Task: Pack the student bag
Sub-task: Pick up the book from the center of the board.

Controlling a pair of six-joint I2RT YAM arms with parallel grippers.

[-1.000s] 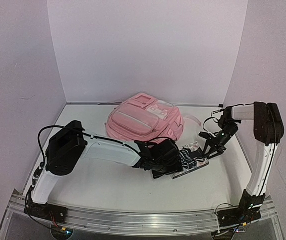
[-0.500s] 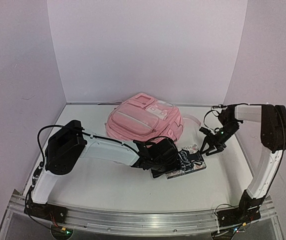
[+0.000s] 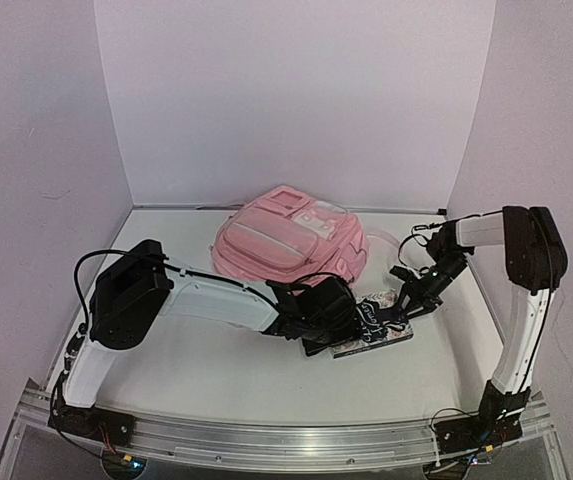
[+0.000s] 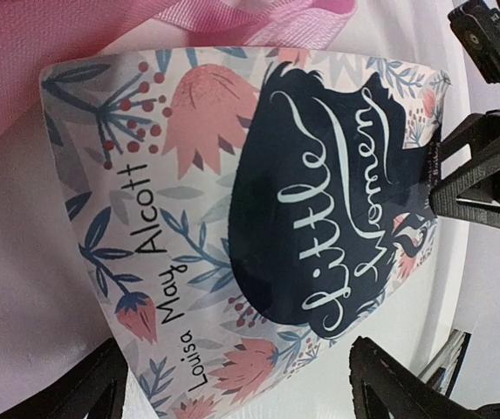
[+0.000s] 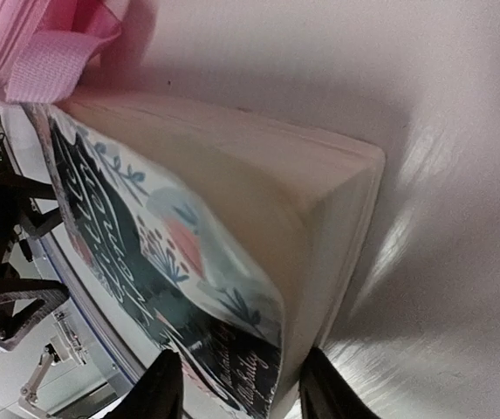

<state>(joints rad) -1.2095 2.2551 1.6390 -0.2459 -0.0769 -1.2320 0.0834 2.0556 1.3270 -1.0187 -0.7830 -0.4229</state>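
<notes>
At the table's (image 3: 196,370) back sits the student bag (image 3: 288,245), book (image 3: 378,325) just in front, not yet packed. Left claw (image 4: 241,388) hangs spread over the book; right claw (image 5: 241,393) straddles its corner. Pinching? Can't tell.

My left arm (image 3: 216,298) and right arm (image 3: 524,335) are smooth white shells joined by chunky black housings. Thin black cables (image 3: 79,275) loop off my joints. My left pincer (image 3: 338,322) and right pincer (image 3: 413,298) are matte black, with angular fingers (image 4: 407,388). My bases (image 3: 91,422) are black too.
</notes>
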